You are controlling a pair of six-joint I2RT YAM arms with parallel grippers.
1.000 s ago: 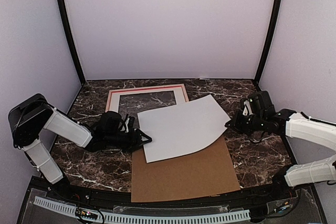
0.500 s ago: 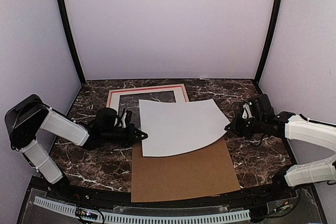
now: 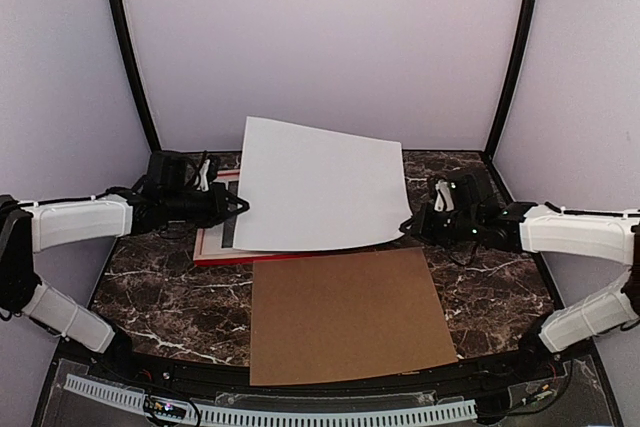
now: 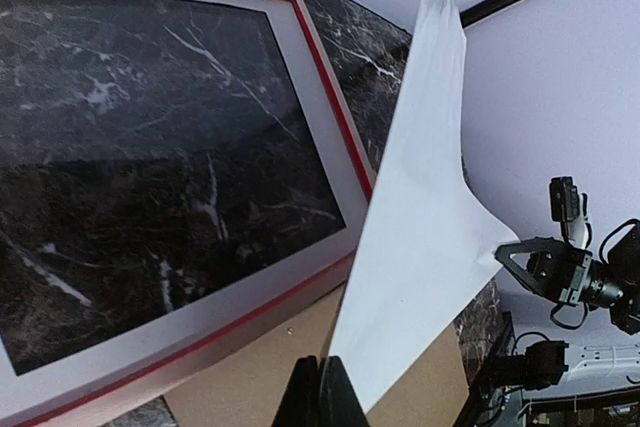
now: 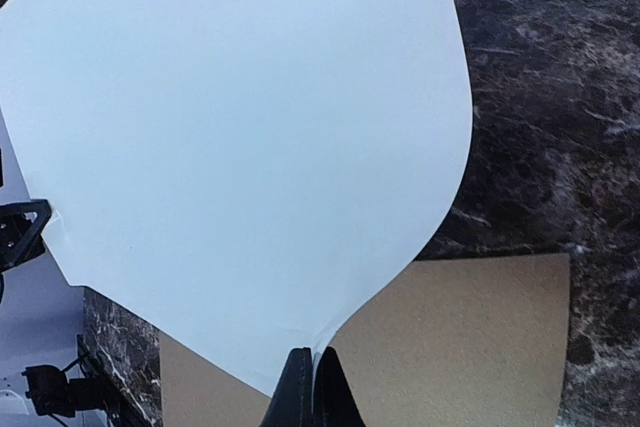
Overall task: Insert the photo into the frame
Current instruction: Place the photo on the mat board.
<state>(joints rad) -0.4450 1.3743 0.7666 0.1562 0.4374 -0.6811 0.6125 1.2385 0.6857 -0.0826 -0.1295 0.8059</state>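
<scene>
Table [image 3: 160, 297]: dark marble.
Backing board [image 3: 345, 312]: brown, flat at the near middle.
Photo [image 3: 320, 187]: held off the table with a white face showing, far edge tipped up, long axis running left to right between the arms.
Frame [image 3: 207, 237]: flat under the photo, with only its left rail, left corners and a strip of its near edge showing.
Left gripper [image 3: 243, 205]: pinched tight on the photo's left edge.
Right gripper [image 3: 405, 228]: pinched tight on the photo's right edge.
Key relation: the frame lies below the sheet and slightly to its left, nearer the left arm, so lowering probably needs a small leftward shift.
</scene>
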